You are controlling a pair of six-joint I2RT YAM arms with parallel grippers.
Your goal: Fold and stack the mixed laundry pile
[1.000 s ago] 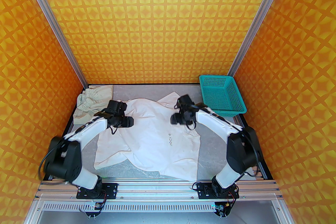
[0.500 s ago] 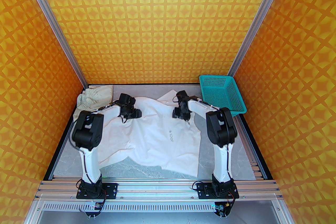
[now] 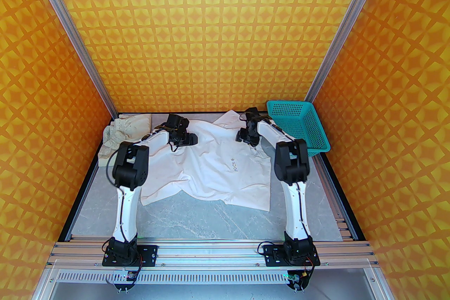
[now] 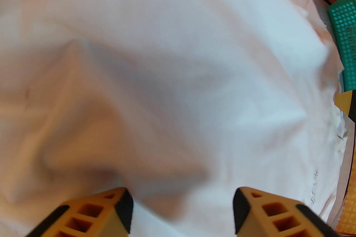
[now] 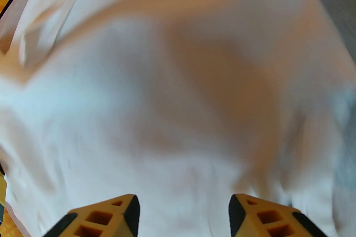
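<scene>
Your left gripper [image 4: 182, 202] stands released. Its two fingers [image 4: 123, 209] are spread apart above the shirt [image 3: 225, 168] and clamp nothing, and the bottom edge of the wrist view cuts off their bases. Your right gripper [image 5: 183, 202] is likewise spread and unclenched, over white cloth too blurred to show seams. From above, the black wrist housings cover both sets of fingers. They hang over the far end of the shirt, one to each side of its middle. You cannot tell whether the tips touch the cloth.

The shirt lies crumpled on the table [image 3: 218, 221], from the centre to the far side. Its sleeves are hard to trace, because the left arm covers its left edge and the right arm its right edge. The dark print on its front is too small to read. One far corner lies near the basket [image 3: 299, 129], which shows only as a cut-off teal strip in the left wrist view.

The beige piece [image 3: 123, 131] sits bunched in the far left corner, just beside the shirt. The left arm hides where the two meet.
</scene>
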